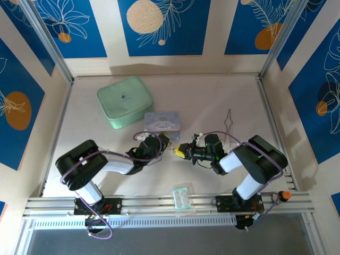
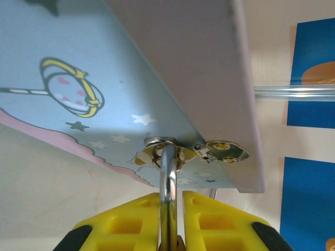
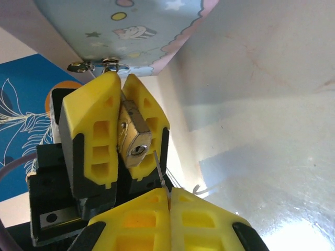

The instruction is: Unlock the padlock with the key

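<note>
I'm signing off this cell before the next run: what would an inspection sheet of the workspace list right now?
Surface: pale table, no spills seen.
Job's things: brass padlock, its shackle through the hasp of the pastel cartoon box; thin silver key, tip beside the keyhole, not inserted.
Clutter: green pouch behind the box; thin wire piece to the right; clear packet on the front rail.
Grippers: left gripper shut on the padlock; right gripper shut on the key.
Cables: purple cables along both arms, no snag seen.
Surroundings: blue floral wall panels.
</note>
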{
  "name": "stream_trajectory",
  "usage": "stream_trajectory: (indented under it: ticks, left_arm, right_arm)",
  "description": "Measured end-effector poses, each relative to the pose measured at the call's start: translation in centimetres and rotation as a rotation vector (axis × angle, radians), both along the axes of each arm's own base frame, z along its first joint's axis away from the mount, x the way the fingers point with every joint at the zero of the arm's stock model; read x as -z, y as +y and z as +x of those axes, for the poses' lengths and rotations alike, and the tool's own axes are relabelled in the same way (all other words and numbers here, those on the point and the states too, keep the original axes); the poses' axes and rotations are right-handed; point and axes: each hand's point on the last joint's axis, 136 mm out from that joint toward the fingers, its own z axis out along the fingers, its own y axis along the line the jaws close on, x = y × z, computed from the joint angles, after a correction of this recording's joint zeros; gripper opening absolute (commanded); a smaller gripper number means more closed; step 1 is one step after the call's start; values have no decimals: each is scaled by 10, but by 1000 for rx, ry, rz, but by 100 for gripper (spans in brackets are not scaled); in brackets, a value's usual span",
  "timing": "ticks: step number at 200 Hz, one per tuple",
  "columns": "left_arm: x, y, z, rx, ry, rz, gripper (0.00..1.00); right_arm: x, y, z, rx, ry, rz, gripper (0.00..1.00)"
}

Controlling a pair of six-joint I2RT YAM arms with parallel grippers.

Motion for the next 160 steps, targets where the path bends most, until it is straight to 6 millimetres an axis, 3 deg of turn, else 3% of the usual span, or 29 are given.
stream_trajectory:
  ticks: [100, 160]
  left_arm:
    - [-3, -2, 2, -7, -6, -35, 6]
    - [0, -2, 2, -15, -2, -32, 5]
  right_arm:
    - [-3, 3, 7, 22, -23, 74, 0]
    - [2, -4, 0, 34, -18, 66, 0]
